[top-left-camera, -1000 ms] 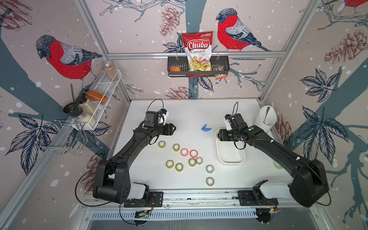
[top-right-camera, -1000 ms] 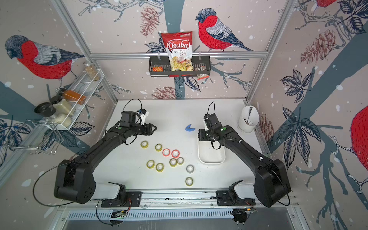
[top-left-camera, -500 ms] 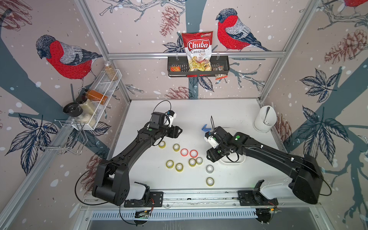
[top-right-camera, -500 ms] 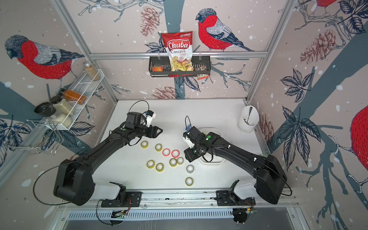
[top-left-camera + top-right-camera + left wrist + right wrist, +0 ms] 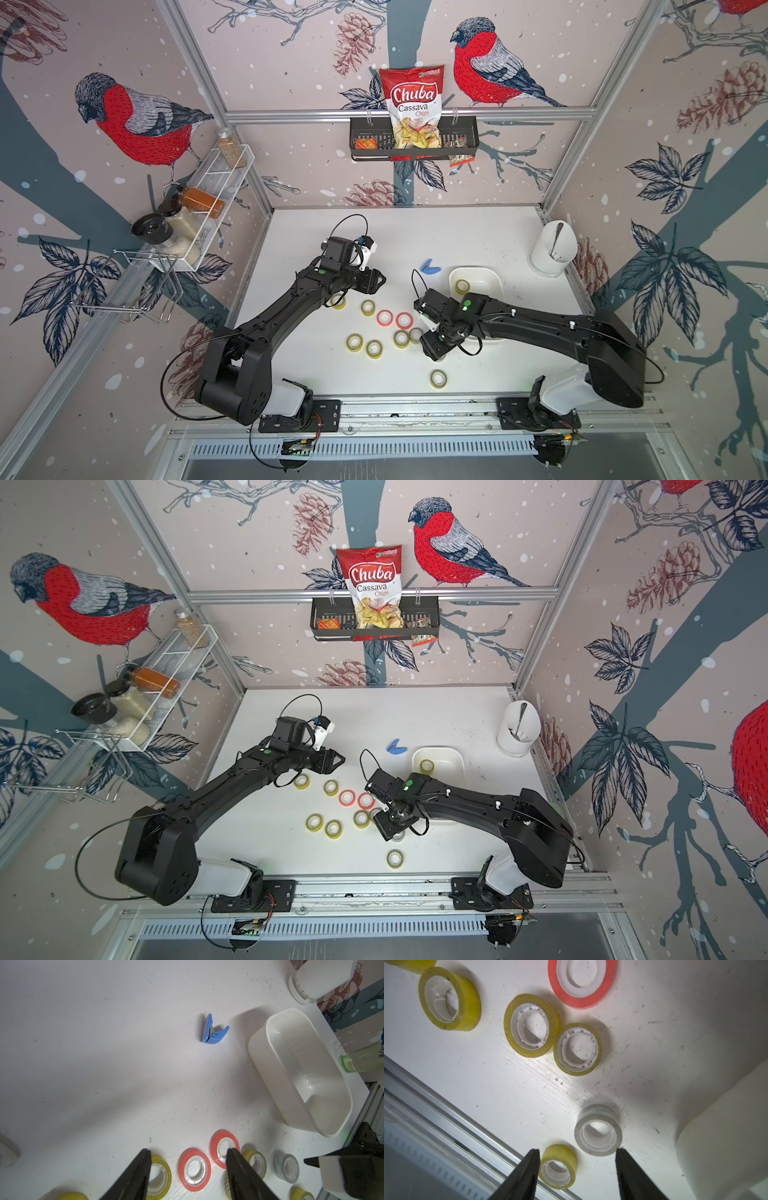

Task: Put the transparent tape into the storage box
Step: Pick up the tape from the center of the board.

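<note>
Transparent tape [image 5: 598, 1130] is spotted lying flat just past the right gripper [image 5: 577, 1149], jaws spread, nothing pinched.

The right gripper [image 5: 577, 1150] has its black fingers [image 5: 527, 1176] spread, nothing pinched. A small yellow tape roll [image 5: 558, 1166] shows flat on the scuffed white tabletop [image 5: 654, 1032] between them. A clear greyish tape roll [image 5: 598, 1130] sits just beside it, near the white plastic tub [image 5: 726, 1136]. Farther off are two touching yellow rolls [image 5: 532, 1025] and a coral-red tape roll [image 5: 582, 980].

Lab test cell: aluminium frame [image 5: 291, 113] (bird-print panels [image 5: 137, 124]), white table [image 5: 457, 232].
</note>
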You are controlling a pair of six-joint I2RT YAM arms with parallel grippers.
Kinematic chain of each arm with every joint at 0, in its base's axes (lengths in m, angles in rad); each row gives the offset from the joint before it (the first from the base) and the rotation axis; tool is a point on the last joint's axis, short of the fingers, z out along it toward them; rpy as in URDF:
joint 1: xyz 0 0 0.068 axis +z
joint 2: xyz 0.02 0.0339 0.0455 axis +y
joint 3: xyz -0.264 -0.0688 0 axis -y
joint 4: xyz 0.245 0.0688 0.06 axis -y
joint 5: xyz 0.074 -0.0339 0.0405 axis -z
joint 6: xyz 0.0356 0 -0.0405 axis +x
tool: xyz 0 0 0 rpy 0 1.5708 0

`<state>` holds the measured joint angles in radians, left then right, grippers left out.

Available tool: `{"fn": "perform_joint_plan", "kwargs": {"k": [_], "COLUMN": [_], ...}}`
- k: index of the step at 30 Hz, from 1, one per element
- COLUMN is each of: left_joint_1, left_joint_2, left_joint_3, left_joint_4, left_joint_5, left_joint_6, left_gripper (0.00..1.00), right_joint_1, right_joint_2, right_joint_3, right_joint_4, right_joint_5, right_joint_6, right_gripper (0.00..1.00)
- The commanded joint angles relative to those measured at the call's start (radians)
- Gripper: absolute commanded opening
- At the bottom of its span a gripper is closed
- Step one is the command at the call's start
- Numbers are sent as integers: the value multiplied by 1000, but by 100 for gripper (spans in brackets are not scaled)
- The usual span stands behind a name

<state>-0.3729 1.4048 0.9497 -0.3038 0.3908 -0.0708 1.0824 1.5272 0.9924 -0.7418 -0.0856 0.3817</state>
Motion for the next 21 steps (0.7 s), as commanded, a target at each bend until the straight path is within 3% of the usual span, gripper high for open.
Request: {"fn": "perform_joint_plan", "kwargs": {"k": [1, 10, 21], "left_joint_1": [-14, -26, -26], "left_joint_2": [-1, -9, 0], "left_joint_3": [-7, -6, -2], "left_joint_4": [-23, -21, -21], "left_joint_5": [-12, -17, -9], "left_joint_6": [12, 14, 12], "left_gripper": [63, 62, 62], "right_joint_1": [17, 37, 17], "right_joint_2": [28, 86, 91], "right_joint_3": [2, 28, -30], "right_joint_4": [-8, -25, 27], "right_joint_5": [55, 158, 120], "right_joint_6": [67, 139, 148], "right_gripper": [66, 65, 62]}}
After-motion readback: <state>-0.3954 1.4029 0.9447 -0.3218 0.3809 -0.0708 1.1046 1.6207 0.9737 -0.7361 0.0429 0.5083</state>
